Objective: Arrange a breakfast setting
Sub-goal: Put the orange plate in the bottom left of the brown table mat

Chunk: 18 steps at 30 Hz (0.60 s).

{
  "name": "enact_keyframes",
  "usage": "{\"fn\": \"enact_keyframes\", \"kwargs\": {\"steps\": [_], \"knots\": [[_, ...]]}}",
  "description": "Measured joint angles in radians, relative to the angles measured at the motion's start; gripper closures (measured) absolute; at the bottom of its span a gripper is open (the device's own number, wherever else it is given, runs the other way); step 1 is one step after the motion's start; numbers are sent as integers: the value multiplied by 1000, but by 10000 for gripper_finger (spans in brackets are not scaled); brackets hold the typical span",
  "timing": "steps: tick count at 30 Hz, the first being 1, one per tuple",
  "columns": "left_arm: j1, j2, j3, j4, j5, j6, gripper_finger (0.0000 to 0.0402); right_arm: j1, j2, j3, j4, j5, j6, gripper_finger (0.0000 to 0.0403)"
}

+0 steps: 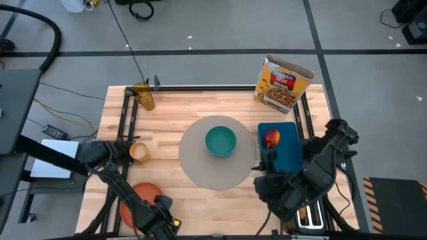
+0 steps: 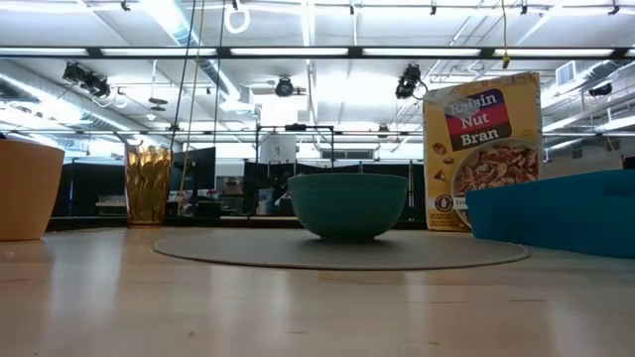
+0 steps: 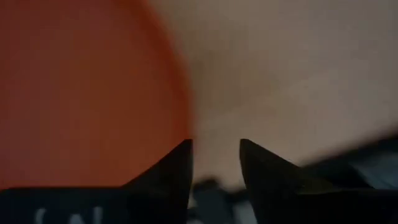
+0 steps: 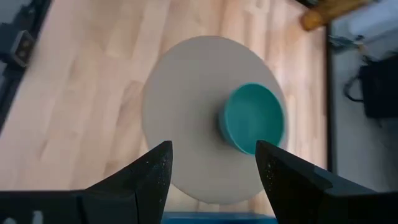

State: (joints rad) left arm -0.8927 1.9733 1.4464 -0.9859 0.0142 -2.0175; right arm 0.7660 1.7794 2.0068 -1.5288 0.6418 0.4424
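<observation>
A teal bowl [image 1: 220,141] [image 2: 347,205] stands on the round grey placemat [image 1: 200,167] [image 4: 180,99] at mid-table. A red apple [image 1: 272,138] lies on the blue tray [image 1: 287,153]. The yellow-orange cup [image 1: 139,151] stands at the left. The orange plate [image 1: 133,199] [image 3: 87,87] lies at the near left. My left gripper [image 1: 152,205] [image 3: 216,155] is low at the plate's right rim, a little open. My right gripper [image 1: 265,163] [image 4: 214,158] hovers half open over the tray's near left corner, holding nothing. No spoon shows. My left gripper points down at the orange plate's rim [image 3: 185,124], one fingertip [image 3: 180,162] right at the edge. I cannot tell whether it touches the plate.
A Raisin Nut Bran box [image 1: 283,83] [image 2: 483,149] stands at the far right and a gold ribbed tumbler [image 1: 143,97] [image 2: 149,183] at the far left. A toaster [image 1: 310,215] sits at the near right under my right arm. Bare wood lies in front of the placemat.
</observation>
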Motion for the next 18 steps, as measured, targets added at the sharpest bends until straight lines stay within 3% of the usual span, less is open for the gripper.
{"fn": "enact_keyframes", "kwargs": {"steps": [4, 18], "knots": [[22, -1, 0, -34, 26, 5, 241, 15, 0, 0, -43, 23, 68, 165], [49, 56, 19, -35, 43, 21, 280, -15, 2, -107, -43, 40, 54, 165]]}}
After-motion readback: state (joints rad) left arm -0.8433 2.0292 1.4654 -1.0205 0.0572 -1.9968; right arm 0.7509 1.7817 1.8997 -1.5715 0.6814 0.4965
